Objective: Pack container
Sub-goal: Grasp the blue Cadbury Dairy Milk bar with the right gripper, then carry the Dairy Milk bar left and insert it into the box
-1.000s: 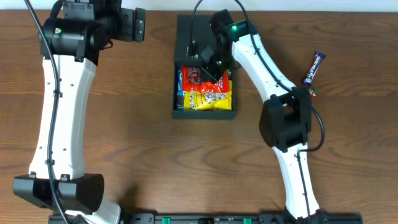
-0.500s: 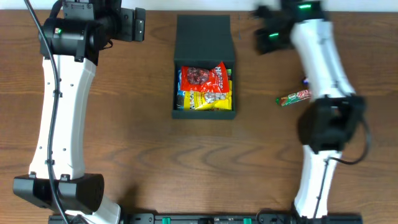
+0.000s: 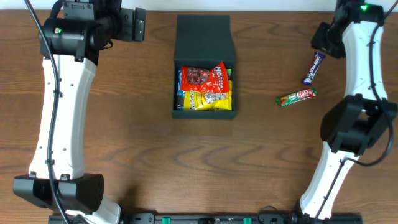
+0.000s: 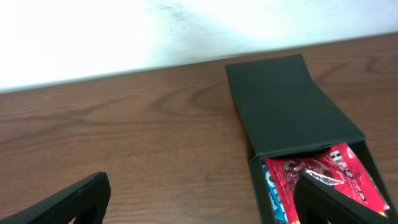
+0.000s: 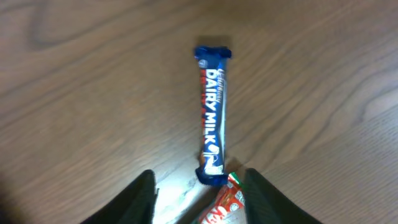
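The dark container (image 3: 204,37) lies at the table's top centre with its flap lid open toward the back. It holds a red packet (image 3: 203,76), a yellow packet (image 3: 211,99) and a blue one (image 3: 181,99). It also shows in the left wrist view (image 4: 292,112). A blue Dairy Milk bar (image 3: 313,68) and a red-green bar (image 3: 296,97) lie on the table to the right. My right gripper (image 3: 324,42) is open and empty, above the blue bar (image 5: 212,115) in the right wrist view (image 5: 198,199). My left gripper (image 3: 138,25) is open and empty, left of the container.
The table's back edge meets a white wall (image 4: 124,31) just behind the container. Bare brown wood (image 3: 137,137) lies between the arms and in front of the container.
My right gripper left the container, swung right across the table and now hovers over the blue bar. The red-green bar came into view. The left arm has not moved.
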You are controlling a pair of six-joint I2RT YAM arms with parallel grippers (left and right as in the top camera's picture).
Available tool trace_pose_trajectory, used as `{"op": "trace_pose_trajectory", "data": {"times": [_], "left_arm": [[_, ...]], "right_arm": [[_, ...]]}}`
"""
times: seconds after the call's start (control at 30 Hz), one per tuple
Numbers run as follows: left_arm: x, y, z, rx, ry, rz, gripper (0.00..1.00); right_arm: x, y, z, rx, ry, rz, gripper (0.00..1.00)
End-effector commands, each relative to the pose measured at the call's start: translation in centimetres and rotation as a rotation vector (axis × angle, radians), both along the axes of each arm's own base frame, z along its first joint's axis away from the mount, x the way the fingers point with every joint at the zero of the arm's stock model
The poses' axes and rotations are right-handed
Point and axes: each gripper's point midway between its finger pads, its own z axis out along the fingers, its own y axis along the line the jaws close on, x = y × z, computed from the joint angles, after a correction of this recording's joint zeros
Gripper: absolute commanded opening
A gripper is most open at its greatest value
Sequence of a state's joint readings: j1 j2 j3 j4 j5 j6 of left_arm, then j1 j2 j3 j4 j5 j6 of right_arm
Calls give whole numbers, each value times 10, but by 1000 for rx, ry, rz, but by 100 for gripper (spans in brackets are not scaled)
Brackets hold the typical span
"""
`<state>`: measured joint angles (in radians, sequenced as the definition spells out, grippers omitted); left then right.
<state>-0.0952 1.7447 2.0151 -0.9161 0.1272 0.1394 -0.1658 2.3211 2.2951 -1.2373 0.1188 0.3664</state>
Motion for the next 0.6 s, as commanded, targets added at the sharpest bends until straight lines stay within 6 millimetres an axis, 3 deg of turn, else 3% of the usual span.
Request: {"op": "trace_pose_trajectory", "data": {"times": [0.0, 0.13, 0.57], "left_arm": [[-2, 3, 10, 13, -25, -5, 95], [-2, 3, 10, 13, -25, -5, 95], [-2, 3, 10, 14, -26, -5, 95]], "right_arm": [[-2, -9, -38, -28, 77, -67, 54], [-4, -7, -67, -17, 139, -46, 52], [-22, 1, -131, 34, 295, -24, 41]]}}
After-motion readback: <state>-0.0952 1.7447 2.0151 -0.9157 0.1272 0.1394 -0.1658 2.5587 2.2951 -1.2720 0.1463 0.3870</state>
